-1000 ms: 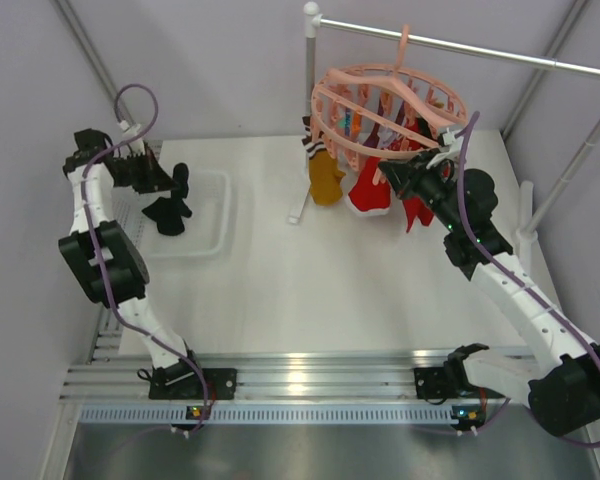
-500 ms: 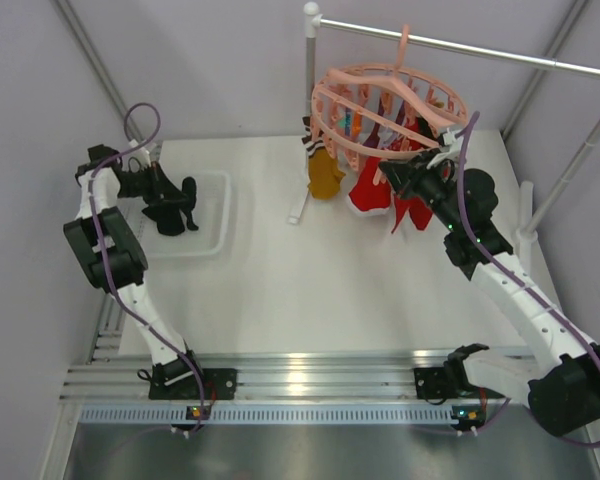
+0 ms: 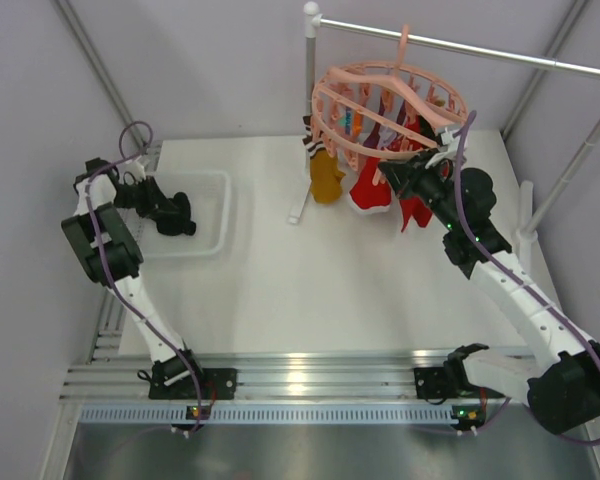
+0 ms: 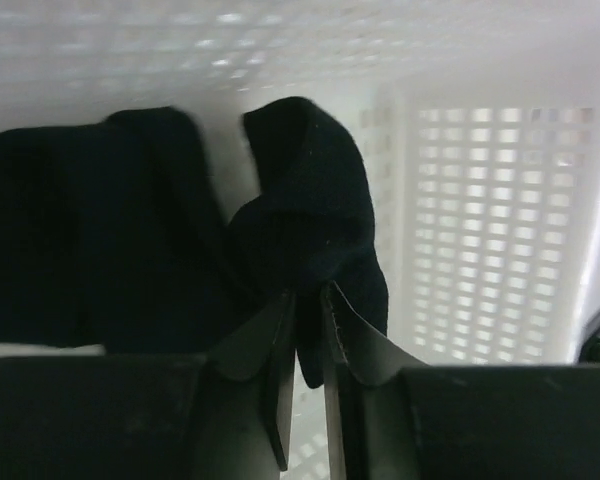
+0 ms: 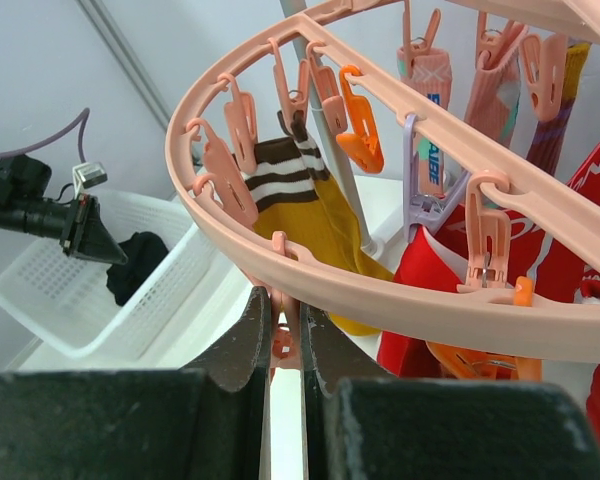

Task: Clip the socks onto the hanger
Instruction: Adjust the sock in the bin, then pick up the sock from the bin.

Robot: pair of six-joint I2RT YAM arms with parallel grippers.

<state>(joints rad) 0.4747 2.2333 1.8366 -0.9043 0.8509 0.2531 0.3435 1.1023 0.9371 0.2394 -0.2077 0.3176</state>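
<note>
Down in the white mesh plastic basket [image 4: 480, 220] at the left of the white table [image 3: 280, 260], the left gripper [image 4: 308, 300] has its jaws a narrow slit apart against a soft black fabric sock [image 4: 310, 200]. A second black sock [image 4: 90, 230] lies just beside it. Whether any cloth is pinched I cannot tell. To my eye the pick wants one sock only, taken by its edge and lifted straight up, since the basket wall stands close beyond it and to the right. Across the way the right gripper [image 5: 283, 305] is closed on a small pink plastic clip [image 5: 283, 340] under the round salmon-pink plastic hanger [image 5: 380, 290], near a yellow sock with a striped cuff [image 5: 325, 215]. Bare table lies between the arms; red socks [image 5: 430, 290] crowd the ring's right.
</note>
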